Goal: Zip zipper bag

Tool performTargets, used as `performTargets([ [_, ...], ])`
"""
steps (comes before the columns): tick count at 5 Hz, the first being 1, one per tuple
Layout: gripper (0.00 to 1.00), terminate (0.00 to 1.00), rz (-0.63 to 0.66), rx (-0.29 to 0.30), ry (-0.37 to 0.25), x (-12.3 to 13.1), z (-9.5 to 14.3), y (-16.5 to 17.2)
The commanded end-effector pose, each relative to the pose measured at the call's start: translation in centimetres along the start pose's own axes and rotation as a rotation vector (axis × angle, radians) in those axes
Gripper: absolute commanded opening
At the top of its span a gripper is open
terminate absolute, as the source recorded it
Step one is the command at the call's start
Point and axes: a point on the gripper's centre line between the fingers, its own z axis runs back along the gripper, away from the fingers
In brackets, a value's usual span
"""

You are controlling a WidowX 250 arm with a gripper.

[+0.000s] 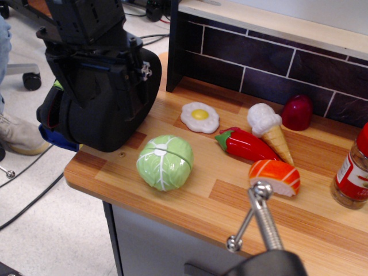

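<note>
Wooden counter (190, 195) fills the scene, dark tiled backsplash (270, 63) running along twelve to two o'clock. Biggest thing on it: the zipper bag (106, 118), a rounded black case standing at nine to ten o'clock, right on the counter's left edge. A sliver of red and green lining shows down its left side, so that side gapes a little; what's inside, I can't make out. The robot arm (86, 29) comes down from eleven o'clock, pressed against the top of the bag, and the gripper (141, 68) sits against the bag's upper right shoulder. Black on black there, but the gripper is open, not clenched.

Now the toys, all loose on the wood, none in any container. Green cabbage (165, 162) at seven o'clock, just beside the bag. Red chili pepper (247, 145) dead centre, ice cream cone (270, 129) touching it, salmon sushi (276, 176) just below. Fried egg (200, 117) up near twelve. Red apple (297, 112) against the tiles. Spice jar (352, 172) at three o'clock, cut off by the edge; contents unclear. A metal clamp (259, 221) pokes in at five o'clock.
</note>
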Motion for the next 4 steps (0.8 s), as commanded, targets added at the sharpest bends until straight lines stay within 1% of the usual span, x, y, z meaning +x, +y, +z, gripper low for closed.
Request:
performTargets([
  [1,1.0,0.0,0.0,0.0,0.0,0.0,0.0,0.0],
  [2,1.0,0.0,-0.045,0.051,0.045,0.5,1.6,2.0],
  [3,1.0,0.0,-0.073,0.068,0.066,0.9,2.7,4.0],
  [4,1.0,0.0,-0.085,0.09,0.066,1.5,2.9,5.6],
])
